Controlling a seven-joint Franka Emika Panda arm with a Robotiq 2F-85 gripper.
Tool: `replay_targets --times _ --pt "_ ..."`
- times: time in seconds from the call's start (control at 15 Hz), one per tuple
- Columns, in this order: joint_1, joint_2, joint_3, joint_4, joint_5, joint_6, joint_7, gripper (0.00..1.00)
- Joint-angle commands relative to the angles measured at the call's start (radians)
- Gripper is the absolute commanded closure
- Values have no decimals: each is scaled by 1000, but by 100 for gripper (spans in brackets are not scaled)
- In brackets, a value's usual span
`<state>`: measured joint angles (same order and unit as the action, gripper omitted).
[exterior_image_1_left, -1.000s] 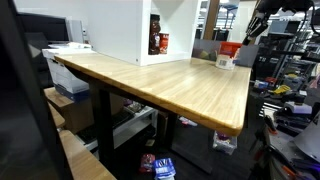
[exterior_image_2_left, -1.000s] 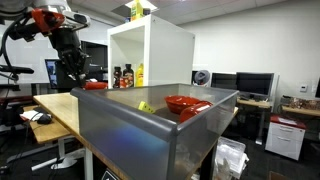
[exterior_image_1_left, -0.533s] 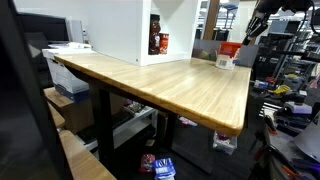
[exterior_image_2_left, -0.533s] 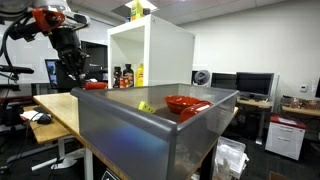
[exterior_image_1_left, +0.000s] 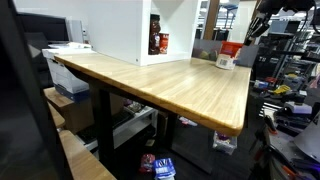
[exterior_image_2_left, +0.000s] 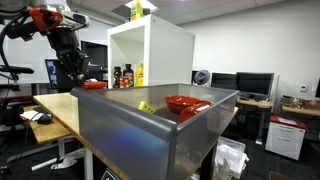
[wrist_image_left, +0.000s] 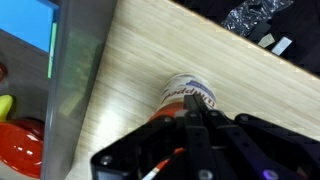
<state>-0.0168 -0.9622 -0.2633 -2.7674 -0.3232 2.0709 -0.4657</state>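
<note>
Claw closed over one labelled tub on the tabletop, next to the grey bin.

I count one claw (wrist_image_left: 193, 113), fingers pressed together with nothing visibly between them. One labelled tub (wrist_image_left: 188, 95) is seen from above on the tabletop (wrist_image_left: 130, 60), directly under the fingertips. I cannot tell whether they touch, since the claw covers most of the tub's body. One grey bin (wrist_image_left: 75, 80) stands just left of the tub. It holds two red bowls (wrist_image_left: 20, 148) and one yellow item (wrist_image_left: 5, 105), all cut off by the left edge. One piece of crumpled foil (wrist_image_left: 255, 15) lies at far right, past the tabletop edge. There is one white shelf cube (exterior_image_2_left: 165, 50), its contents too small to count. I can make out the tub clearly in one exterior view.
</note>
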Motion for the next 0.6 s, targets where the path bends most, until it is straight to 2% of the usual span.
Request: replay_targets --times 0.0,0.53 --pt "6 -2 -18 -4 32 -27 -36 100" --pt "27 17 -37 44 69 -113 -43 100"
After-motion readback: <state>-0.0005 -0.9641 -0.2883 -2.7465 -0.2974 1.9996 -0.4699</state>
